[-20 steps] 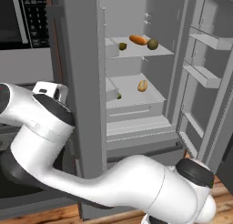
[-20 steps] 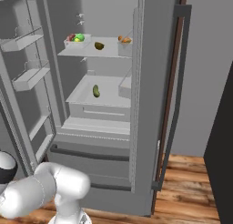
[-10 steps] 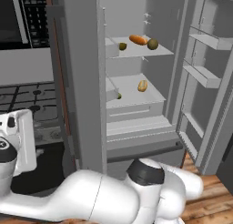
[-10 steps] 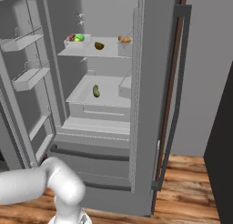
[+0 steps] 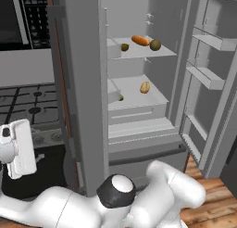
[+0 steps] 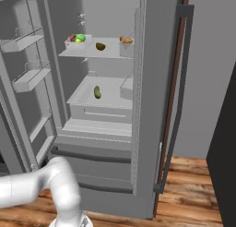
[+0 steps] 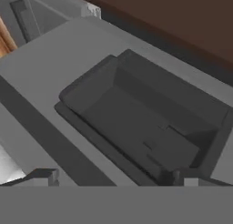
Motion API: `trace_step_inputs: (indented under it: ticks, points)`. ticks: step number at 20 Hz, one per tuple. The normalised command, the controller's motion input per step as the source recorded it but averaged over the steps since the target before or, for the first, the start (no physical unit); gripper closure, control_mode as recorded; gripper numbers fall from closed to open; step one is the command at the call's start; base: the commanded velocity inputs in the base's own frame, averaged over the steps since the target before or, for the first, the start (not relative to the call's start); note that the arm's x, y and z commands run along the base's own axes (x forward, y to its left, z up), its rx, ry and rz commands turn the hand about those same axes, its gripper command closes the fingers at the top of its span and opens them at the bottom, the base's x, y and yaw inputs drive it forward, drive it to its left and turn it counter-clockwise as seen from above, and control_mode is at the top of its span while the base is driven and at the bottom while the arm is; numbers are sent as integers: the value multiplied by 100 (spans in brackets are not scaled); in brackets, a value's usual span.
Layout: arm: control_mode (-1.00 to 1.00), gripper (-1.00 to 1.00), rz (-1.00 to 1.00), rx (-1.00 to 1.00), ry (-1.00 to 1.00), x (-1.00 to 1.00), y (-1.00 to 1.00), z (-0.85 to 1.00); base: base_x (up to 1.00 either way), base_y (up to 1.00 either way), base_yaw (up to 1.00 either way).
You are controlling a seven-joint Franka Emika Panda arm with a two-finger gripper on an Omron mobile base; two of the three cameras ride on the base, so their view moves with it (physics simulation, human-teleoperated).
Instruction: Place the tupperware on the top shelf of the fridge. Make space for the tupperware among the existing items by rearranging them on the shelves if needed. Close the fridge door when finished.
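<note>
The tupperware (image 6: pixel 77 38), a clear box with green and red food, sits at the left of the top shelf (image 6: pixel 110 53) of the fridge (image 6: pixel 152 106). Beside it lie the brown-green fruit (image 6: pixel 100 46) and the carrot (image 6: pixel 126 39). The left base view shows the small dark ball (image 5: pixel 124 47), the carrot (image 5: pixel 140 40) and the fruit (image 5: pixel 155 45) on that shelf. The bun (image 5: pixel 145 87) and the cucumber (image 6: pixel 97 92) rest on the lower shelf. My gripper (image 7: pixel 113 178) is open and holds nothing. It faces the dark dispenser recess (image 7: pixel 145 127) in the open left door.
The fridge's right door (image 5: pixel 215 83) stands wide open with its bins (image 5: pixel 206 76). The white hand (image 5: pixel 18 150) hangs low at the left, in front of the stove (image 5: pixel 28 111). My arm's elbow (image 5: pixel 115 197) crosses below the fridge's drawers. Wooden floor (image 6: pixel 193 189) lies at the right.
The arm has swung down and to the left, away from the open fridge. The hand dropped from beside the left door to low by the stove. The foods have not moved.
</note>
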Motion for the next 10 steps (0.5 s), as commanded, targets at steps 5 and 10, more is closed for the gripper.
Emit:
trace_step_inputs:
  ticks: [5,10]
  points:
    - [-100,-100,-8,-1,1,22,-61,-14,0,0,0]
    - [-100,-100,-4,0,8,32,-82,-3,0,0,0]
